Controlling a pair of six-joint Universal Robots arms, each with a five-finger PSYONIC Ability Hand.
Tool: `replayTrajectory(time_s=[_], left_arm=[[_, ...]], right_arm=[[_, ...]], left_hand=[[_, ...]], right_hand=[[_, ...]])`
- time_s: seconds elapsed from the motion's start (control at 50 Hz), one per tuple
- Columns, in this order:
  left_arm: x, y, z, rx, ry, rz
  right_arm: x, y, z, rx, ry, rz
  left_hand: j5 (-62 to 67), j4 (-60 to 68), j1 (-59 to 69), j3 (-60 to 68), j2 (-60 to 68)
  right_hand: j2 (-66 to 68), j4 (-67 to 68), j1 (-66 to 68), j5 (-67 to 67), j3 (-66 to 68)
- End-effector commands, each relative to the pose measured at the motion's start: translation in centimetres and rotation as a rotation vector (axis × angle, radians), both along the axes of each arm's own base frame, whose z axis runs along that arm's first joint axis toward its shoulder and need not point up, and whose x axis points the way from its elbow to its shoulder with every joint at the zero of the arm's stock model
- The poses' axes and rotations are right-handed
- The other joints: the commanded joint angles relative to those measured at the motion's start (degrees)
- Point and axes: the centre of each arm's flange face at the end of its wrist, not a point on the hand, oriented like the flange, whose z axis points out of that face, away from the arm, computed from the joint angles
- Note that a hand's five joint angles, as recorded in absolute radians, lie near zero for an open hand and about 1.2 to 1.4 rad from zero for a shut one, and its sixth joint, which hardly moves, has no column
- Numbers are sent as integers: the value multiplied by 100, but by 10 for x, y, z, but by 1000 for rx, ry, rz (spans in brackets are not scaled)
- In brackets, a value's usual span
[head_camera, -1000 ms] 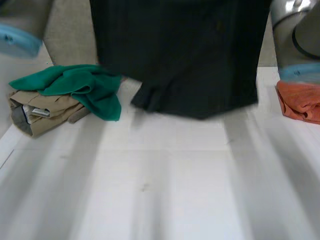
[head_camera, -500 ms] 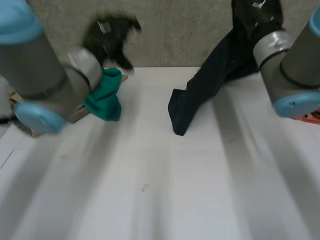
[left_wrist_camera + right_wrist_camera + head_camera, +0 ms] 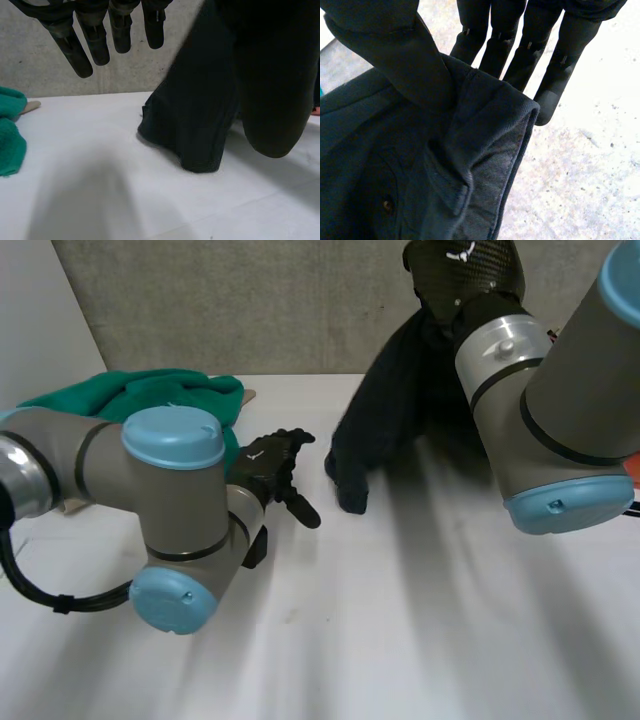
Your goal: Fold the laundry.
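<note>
No legible text anywhere; small white mark (image 3: 461, 253) on right hand (image 3: 470, 280), possibly logo, unreadable.

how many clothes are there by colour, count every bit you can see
black garment: 1
green cloth: 1
tan cloth, a sliver beside the green one: 1
orange cloth, a sliver beyond the black one: 1
total: 4

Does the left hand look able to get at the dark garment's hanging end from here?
Probably yes. The left hand is open, and the dark garment, pinched by the right hand, hangs down to the white table just past its fingertips, nothing between.
</note>
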Motion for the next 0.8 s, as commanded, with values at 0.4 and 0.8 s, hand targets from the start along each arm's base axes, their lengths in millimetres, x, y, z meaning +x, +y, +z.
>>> replayTrajectory(time_s=[0.4,0.8], left_arm=[[-8,-6,-17,113,92,232],[81,-11,171,-531,-134,-34]], right_arm=[[21,61,21,28,-101,64],[-42,23,26,21,-6,-55]], left_hand=[[1754,1901,1834,1816,1886],[6685,6833,6765,6747,6818]], right_hand=[[1235,1112,1496,1221,1159],[1235,1112,1496,1221,1159]])
